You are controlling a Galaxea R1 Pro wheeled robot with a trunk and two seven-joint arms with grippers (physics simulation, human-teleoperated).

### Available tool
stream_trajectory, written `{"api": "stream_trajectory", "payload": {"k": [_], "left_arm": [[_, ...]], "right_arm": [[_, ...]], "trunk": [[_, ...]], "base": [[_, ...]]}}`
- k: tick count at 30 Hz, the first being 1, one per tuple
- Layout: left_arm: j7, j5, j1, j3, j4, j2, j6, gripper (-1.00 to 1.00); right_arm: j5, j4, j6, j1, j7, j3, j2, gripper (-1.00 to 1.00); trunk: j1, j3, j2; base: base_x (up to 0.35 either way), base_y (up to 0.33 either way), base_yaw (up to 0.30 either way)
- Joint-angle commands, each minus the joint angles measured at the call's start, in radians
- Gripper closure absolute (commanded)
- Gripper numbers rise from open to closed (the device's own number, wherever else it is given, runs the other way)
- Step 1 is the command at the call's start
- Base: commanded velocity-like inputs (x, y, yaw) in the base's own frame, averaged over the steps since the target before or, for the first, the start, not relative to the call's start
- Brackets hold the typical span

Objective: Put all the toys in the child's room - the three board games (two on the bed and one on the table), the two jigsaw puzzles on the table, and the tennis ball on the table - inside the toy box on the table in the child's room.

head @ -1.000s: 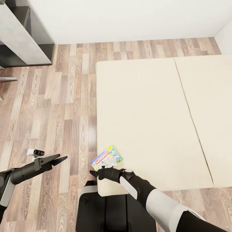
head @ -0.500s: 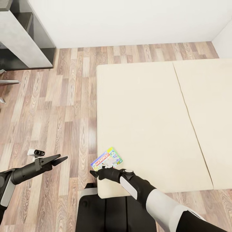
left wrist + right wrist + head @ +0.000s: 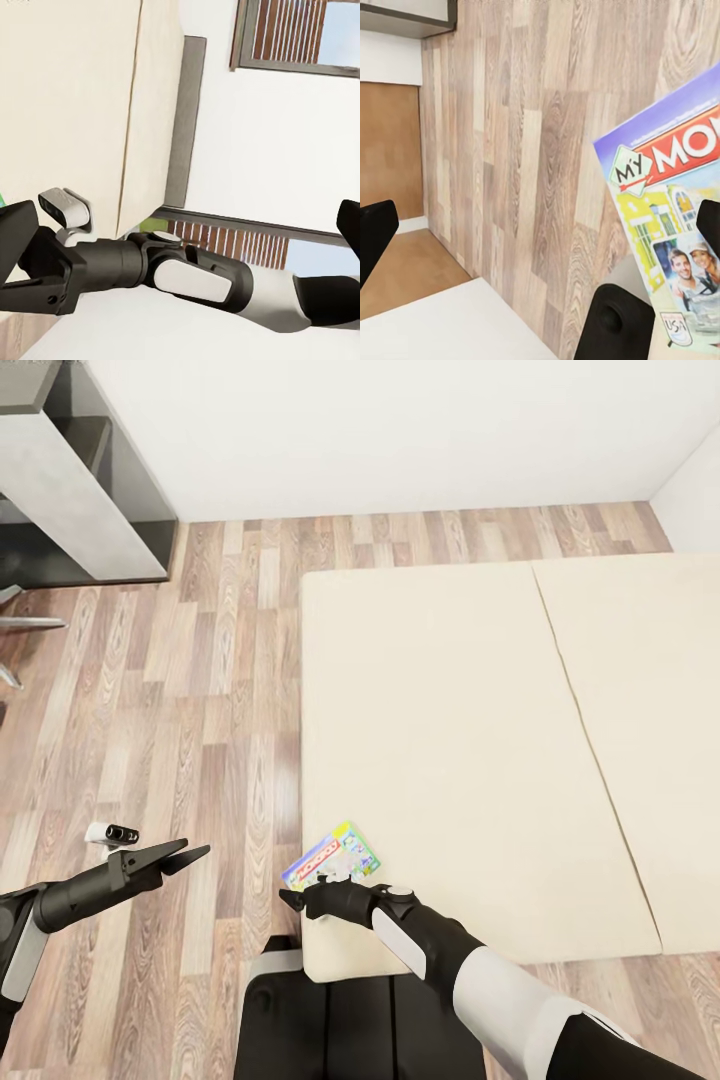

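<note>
**Robot at the corner of the bed, Monopoly box near the right tool**

The room had a wood-plank floor and a white wall at the far side. A wide bed with a plain beige mattress took the right part of the head view, and a seam ran across the mattress from the far side toward the near side. At the upper left of that view stood a dark cabinet with a pale grey top, against the wall.

One board game, the flat colourful box with the red Monopoly banner, lay on the bed near its closest corner, turned at an angle to the edges of the mattress. In the right wrist view the same box showed its printed lid with a photo of two people, and its edge reached out over the floor planks.

The right tool was just beside the near edge of this box, over the corner of the bed. I could not tell if its fingers were open or closed, or if they touched the box. The left tool hovered over the floor, well apart from the bed, with its two dark fingers spread open and nothing between them. A small white and black camera was mounted on the wrist of the left tool.
</note>
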Motion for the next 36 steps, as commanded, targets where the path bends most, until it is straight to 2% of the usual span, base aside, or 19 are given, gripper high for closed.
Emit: {"api": "stream_trajectory", "payload": {"k": [1, 36], "left_arm": [[-0.004, -0.001, 0.0, 0.0, 0.0, 0.0, 0.011, -1.0], [-0.004, 0.0, 0.0, -0.001, 0.0, 0.0, 0.01, -1.0]], "right_arm": [[-0.009, 0.0, 0.004, -0.001, 0.001, 0.002, 0.0, -1.0], [-0.007, 0.0, 0.002, -0.001, 0.003, 0.003, 0.0, -1.0]], "trunk": [[0.001, 0.001, -0.001], [0.001, 0.057, -0.001]], "base": [[0.0, 0.0, 0.0], [0.0, 0.0, 0.0]]}}
